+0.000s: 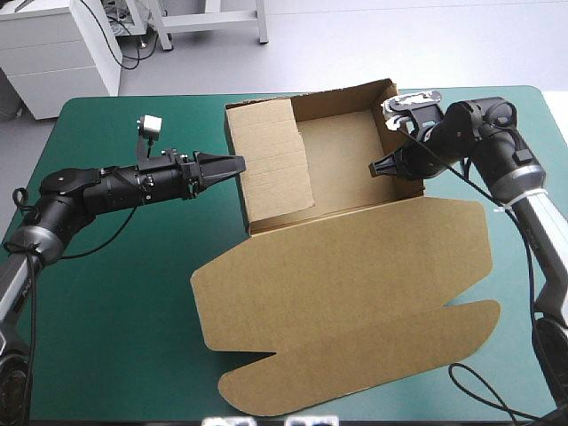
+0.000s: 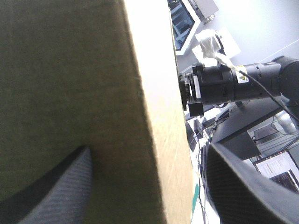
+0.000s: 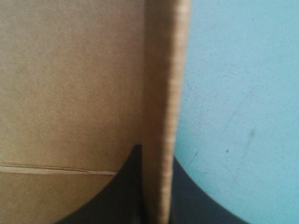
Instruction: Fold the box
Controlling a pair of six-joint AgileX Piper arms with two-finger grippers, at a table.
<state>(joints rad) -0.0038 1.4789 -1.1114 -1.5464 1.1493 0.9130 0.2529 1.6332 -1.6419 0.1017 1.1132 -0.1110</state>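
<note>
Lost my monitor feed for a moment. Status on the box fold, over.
Left gripper open, at the top edge of the left wall of the box. Right gripper shut on the right wall. Walls up, lid flat. Nothing in the way.

The left arm [image 1: 98, 188] came in low from the left side, stretched nearly level, with its wrist straight. The left gripper [image 1: 232, 166] pointed toward the right arm [image 1: 497, 151]. Its black fingers [image 2: 60, 196] stood well apart, one outside a wall of the box [image 1: 355, 266], the other above its folded-in flap. The right arm was bent at the elbow and its wrist turned back toward the left. The right gripper [image 1: 377, 166] had its fingers [image 3: 117, 196] almost together, pinching the board of another wall between them.
</note>
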